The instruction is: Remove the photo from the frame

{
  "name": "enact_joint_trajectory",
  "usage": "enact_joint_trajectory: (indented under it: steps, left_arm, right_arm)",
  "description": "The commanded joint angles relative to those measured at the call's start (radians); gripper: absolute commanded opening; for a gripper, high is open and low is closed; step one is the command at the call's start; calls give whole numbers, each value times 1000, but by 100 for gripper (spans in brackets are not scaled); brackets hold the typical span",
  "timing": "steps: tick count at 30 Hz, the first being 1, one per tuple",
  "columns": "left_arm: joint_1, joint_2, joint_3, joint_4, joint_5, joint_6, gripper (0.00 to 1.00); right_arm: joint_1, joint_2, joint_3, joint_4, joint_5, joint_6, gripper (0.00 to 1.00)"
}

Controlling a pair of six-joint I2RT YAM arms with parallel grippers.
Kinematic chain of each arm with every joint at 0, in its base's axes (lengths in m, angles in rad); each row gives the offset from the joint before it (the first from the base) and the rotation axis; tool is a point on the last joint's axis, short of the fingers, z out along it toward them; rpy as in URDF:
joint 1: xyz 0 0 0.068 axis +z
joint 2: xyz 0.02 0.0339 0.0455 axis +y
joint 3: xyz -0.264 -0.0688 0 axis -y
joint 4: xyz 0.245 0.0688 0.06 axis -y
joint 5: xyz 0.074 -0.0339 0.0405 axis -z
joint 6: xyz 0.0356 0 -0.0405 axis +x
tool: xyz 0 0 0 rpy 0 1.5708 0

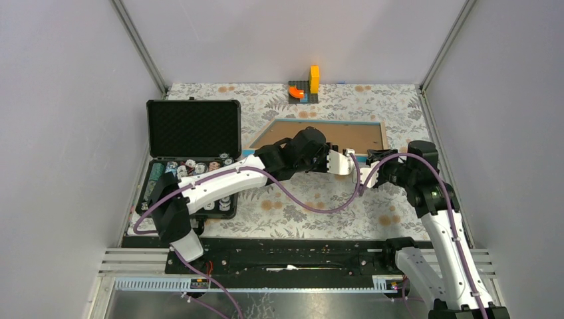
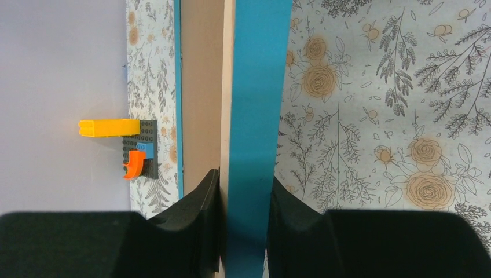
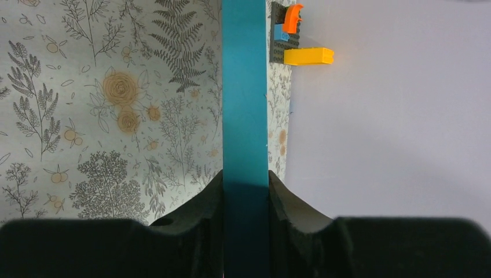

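The frame (image 1: 326, 135) is sitting back-up toward the rear middle of the counter (image 1: 299, 206). Its brown board is facing the overhead camera, and its near long edge is apparently tilting up off the floral covering. Both arms are reaching in to that near edge. The left gripper (image 1: 338, 163) is holding it just beside the right gripper (image 1: 371, 158), both toward the frame's right half.

In the left wrist view, the left gripper (image 2: 243, 223) is pinching the frame (image 2: 257, 104) edge-on. Its jaws are narrowed to the frame's thickness, with one finger (image 2: 197, 220) pressing the brown-board side and the other pressing the blue front. In the right wrist view, the right gripper (image 3: 245, 223) is clamping the blue edge (image 3: 245, 104) the same way. Both fingers (image 3: 289, 214) are touching it, with no gap showing.

The photo is hidden in all three views.

A black case (image 1: 193, 129) is standing open at the counter's left, its foam-lined lid upright. The left arm is crossing over part of its lower half. A small brick model (image 1: 304, 90), with a yellow block and an orange piece on a dark plate, is sitting at the counter's far edge, apart from the frame. It is also showing in the left wrist view (image 2: 136, 150) and the right wrist view (image 3: 292, 40).
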Motion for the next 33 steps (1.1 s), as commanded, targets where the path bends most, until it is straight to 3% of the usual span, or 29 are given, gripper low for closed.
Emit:
enact_joint_trajectory:
  steps: [1,3,5,10,15,20,27,30,33]
  left_arm:
    - [-3,-66,25,56,107,-163,0]
    - [-3,-72,24,48,90,-177,2]
    - [-3,-83,24,40,65,-198,16]
    - [22,-158,21,-28,101,-263,56]
    - [32,-266,-19,-13,90,-291,83]
    - [82,-295,57,-91,80,-371,86]
    - [140,-334,19,-100,46,-413,86]
    - [170,-343,7,-100,100,-371,86]
    - [202,-347,30,-118,187,-209,85]
  right_arm:
    - [10,-5,-16,32,47,-14,15]
    - [10,-6,-7,34,49,8,6]
    - [10,6,22,32,53,73,0]
    - [10,74,158,-62,77,247,0]
    - [10,119,239,-146,79,337,0]
    - [10,187,353,-236,79,515,0]
    - [10,293,537,-345,55,760,0]
    - [11,301,570,-382,33,738,0]
    - [10,278,557,-415,45,663,0]
